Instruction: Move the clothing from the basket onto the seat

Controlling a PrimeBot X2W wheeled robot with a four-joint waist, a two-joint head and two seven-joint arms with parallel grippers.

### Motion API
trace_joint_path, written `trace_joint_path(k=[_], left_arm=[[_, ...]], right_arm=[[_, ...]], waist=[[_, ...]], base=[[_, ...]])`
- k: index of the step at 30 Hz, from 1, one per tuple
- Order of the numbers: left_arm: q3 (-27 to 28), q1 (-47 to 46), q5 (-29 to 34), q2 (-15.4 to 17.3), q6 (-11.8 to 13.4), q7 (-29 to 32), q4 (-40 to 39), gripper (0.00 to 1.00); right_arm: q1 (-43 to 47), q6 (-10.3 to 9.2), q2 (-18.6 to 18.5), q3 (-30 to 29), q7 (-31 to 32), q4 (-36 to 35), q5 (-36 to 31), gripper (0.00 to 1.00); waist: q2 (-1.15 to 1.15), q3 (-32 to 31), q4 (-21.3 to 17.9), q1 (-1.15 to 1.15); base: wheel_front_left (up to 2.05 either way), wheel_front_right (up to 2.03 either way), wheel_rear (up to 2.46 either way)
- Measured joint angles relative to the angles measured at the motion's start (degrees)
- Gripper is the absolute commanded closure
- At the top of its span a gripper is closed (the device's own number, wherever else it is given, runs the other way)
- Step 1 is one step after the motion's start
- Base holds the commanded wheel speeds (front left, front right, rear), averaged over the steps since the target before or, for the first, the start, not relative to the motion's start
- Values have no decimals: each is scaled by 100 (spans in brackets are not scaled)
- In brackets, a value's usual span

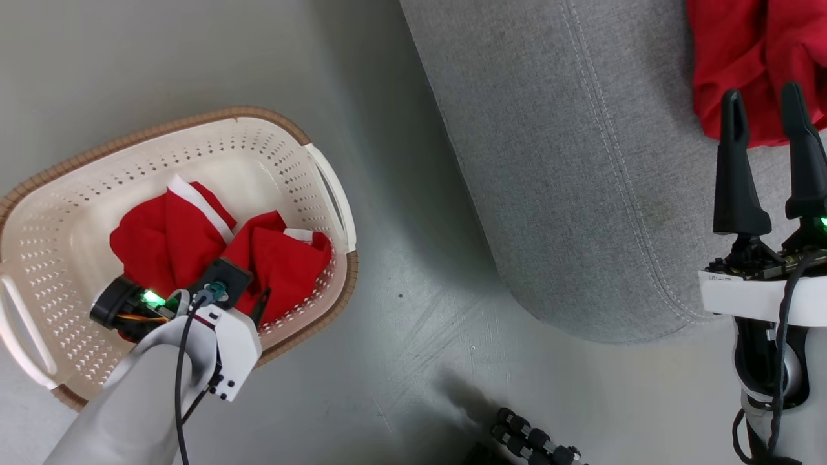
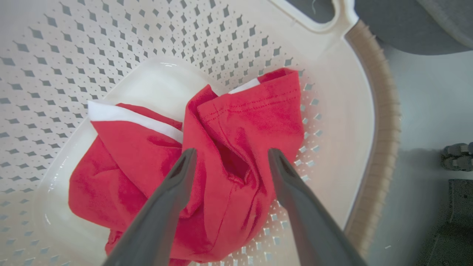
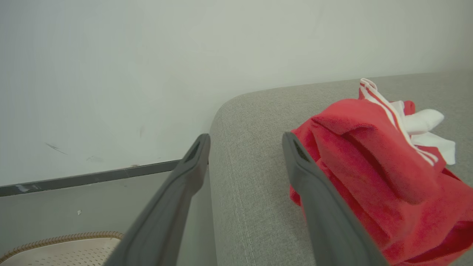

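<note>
Inside the basket [image 1: 323,174], on the left, the red clothes [image 2: 236,122] lie crumpled in two bunches with white trim showing. The likely slip here is a thin pinch: if the left hand [image 2: 232,153] closes on only the top fold, it may lift a single layer that slides out on the way up. It could also take one piece and leave the other behind. A deep reach carries another risk, since the fingertips could scrape the holed basket bottom or push the light basket across the floor [image 1: 420,310]. Cloth hanging low could also catch on the basket's brown rim and drag it along, or drop onto the floor between the basket and the sofa [image 1: 549,161].

On the right, the red pile [image 1: 749,51] on the sofa sits close to the right hand [image 1: 769,106]. A careless move there might knock it about.

The left hand is spread wide above the bunch nearer the basket wall, one finger on each side of a raised fold, and it holds nothing. Whether its tips touch the cloth I cannot tell. The right hand is likewise spread wide and empty. It hovers over the sofa cushion just beside the red pile.
</note>
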Motion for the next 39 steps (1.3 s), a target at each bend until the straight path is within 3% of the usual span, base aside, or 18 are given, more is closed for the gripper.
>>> trace_joint_path(k=[28,29,30,31,32,39], left_arm=[[245,-692,54,198,127,93,954,0],[253,-701,53,191,126,92,970,20],[261,-705,42,181,126,92,988,52],[269,-707,35,167,126,90,1001,70],[282,-710,24,148,126,71,1009,98],[360,-834,-126,4,124,-142,1027,100]], right_arm=[[-470,0,0,-3,0,30,182,0],[-471,0,0,-4,0,30,187,0],[-472,0,0,-4,0,30,188,0],[-474,0,0,-3,0,30,190,0],[-479,0,0,-3,0,30,191,0],[-606,0,0,-4,0,42,224,0]], waist=[[0,819,-212,0],[0,833,-211,0],[0,846,-210,0],[0,856,-209,0],[0,866,-208,0],[0,887,-207,0]], base=[[0,0,0],[0,0,0],[0,0,0],[0,0,0],[0,0,0],[0,0,0]])
